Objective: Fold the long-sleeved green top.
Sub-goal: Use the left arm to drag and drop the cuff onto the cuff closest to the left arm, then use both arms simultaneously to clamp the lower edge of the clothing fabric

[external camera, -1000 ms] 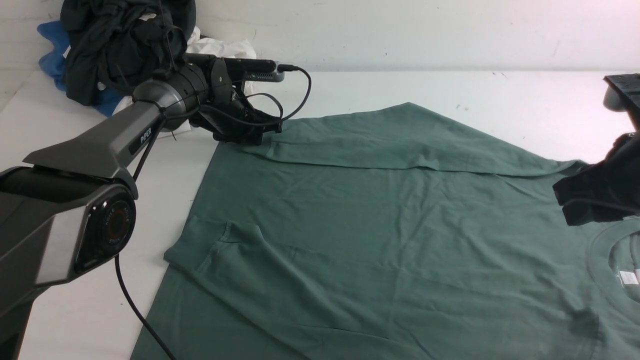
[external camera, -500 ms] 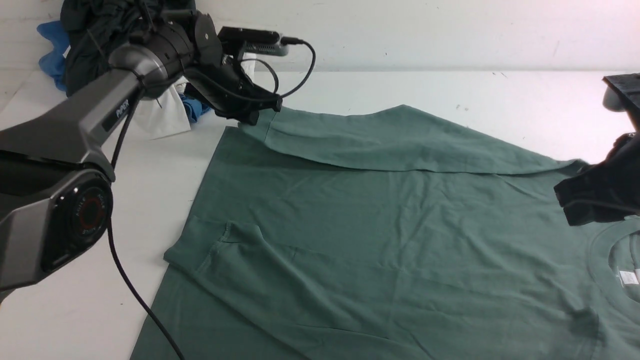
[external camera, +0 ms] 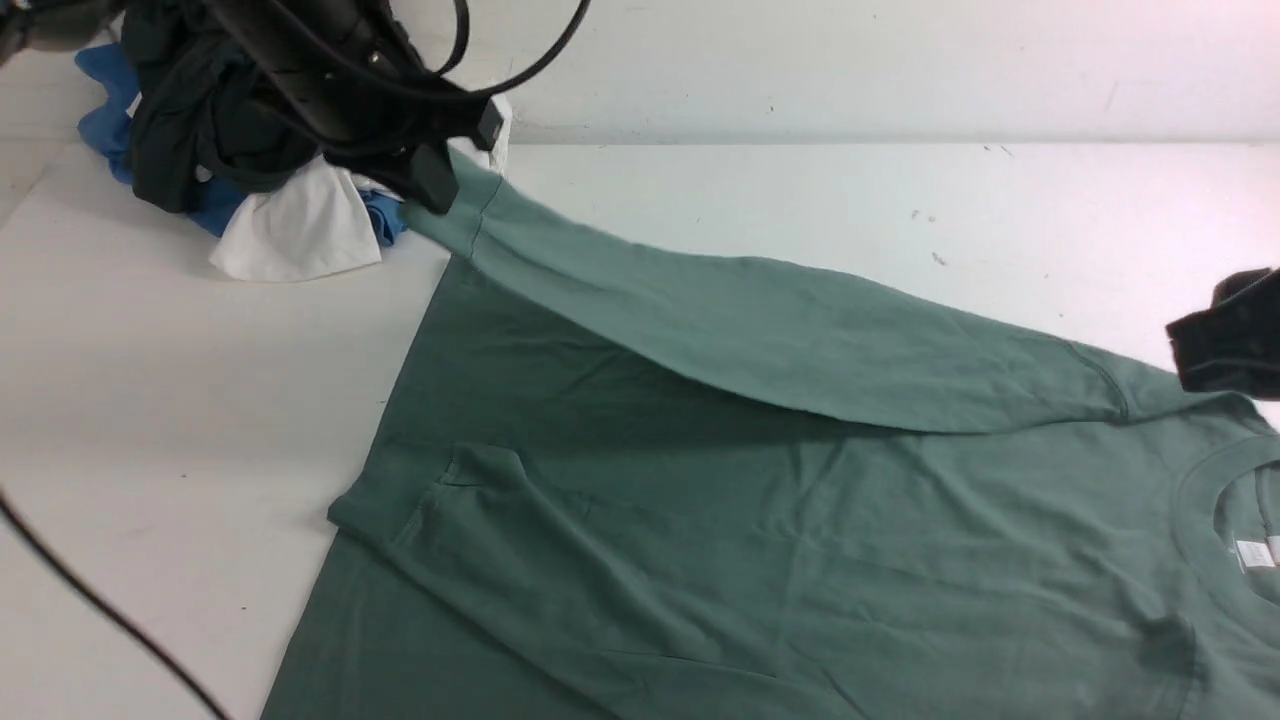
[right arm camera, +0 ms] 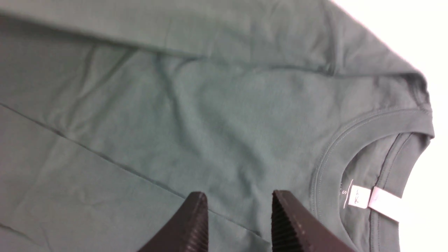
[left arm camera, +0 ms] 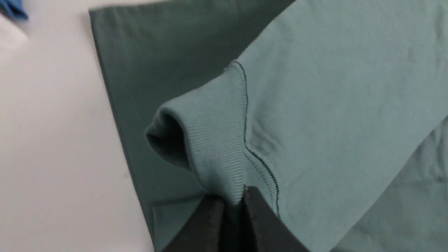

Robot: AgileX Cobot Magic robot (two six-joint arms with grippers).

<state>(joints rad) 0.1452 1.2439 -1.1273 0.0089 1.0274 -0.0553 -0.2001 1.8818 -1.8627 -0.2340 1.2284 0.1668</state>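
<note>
Centrally, we see the green long-sleeved top spread on the white surface, its collar toward the robot's right and its hem toward the left. Our left hand is clenched on the ribbed cuff of the far sleeve, which hangs lifted in one span from cuff to shoulder above the body of the top. Our right hand is released, jaws apart with nothing between them, poised over the chest just beside the collar and the white neck label; it does not touch the cloth. We judge the step in hand to be folding this sleeve across the body. Done well, the cuff travels low toward the near side, the sleeve lands flat and untwisted, and the cuff is let go only once it rests on the body. The grip takes just the cuff's edge, so a sharp pull could slip it free. A heap comprising a black garment, a white garment and a blue garment lies near the top's far corner, close behind the left hand, and a black cable crosses the near surface; both should be kept clear of the swing.
</note>
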